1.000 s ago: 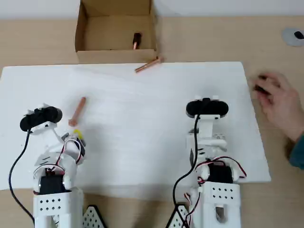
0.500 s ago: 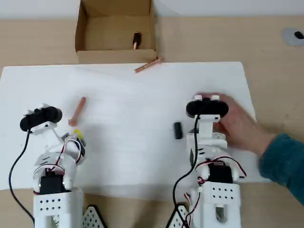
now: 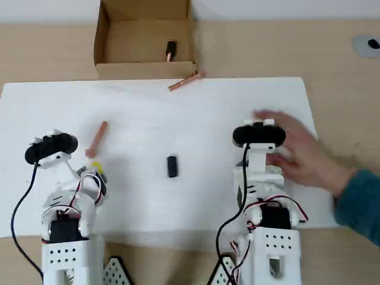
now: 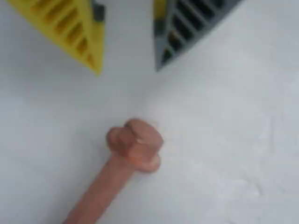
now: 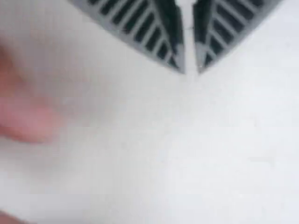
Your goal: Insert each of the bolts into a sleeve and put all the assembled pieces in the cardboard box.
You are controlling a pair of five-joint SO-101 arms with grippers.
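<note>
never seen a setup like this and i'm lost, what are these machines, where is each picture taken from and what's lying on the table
These are two small robot arms at a table, the left arm and the right arm. The high view comes from a fixed camera looking down. The other two come from a camera on each arm's wrist, looking past its tool. On the white sheet lie a copper bolt and a black sleeve. A second bolt lies just in front of the cardboard box, which holds one assembled piece. The left tool is open near the first bolt's head. The right tool is shut. Neither holds anything.
</note>
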